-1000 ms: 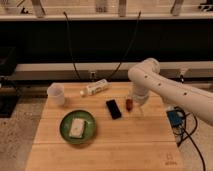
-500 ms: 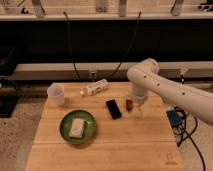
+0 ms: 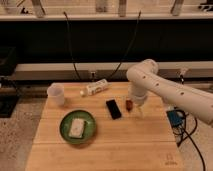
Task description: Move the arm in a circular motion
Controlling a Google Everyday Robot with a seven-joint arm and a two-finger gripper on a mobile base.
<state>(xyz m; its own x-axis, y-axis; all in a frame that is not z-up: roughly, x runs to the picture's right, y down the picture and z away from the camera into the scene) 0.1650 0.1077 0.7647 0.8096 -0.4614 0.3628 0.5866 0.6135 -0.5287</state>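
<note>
The arm [image 3: 167, 90] is holding still, its elbow bent over the far right of the wooden table [image 3: 125, 150]. Its gripper [image 3: 137, 102] hangs just right of a small brown object [image 3: 129, 104]; parted or closed, I cannot tell. A black phone [image 3: 113, 109] lies further left, a green plate [image 3: 64, 130] nearer, a white cup [image 3: 56, 94] far left

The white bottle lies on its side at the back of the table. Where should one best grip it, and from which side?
Grip the white bottle across the middle of its body, probably from above: it lies flat, so both long sides are free. Close across its long axis, which runs roughly left to right. The tool hangs right of the black phone.
</note>
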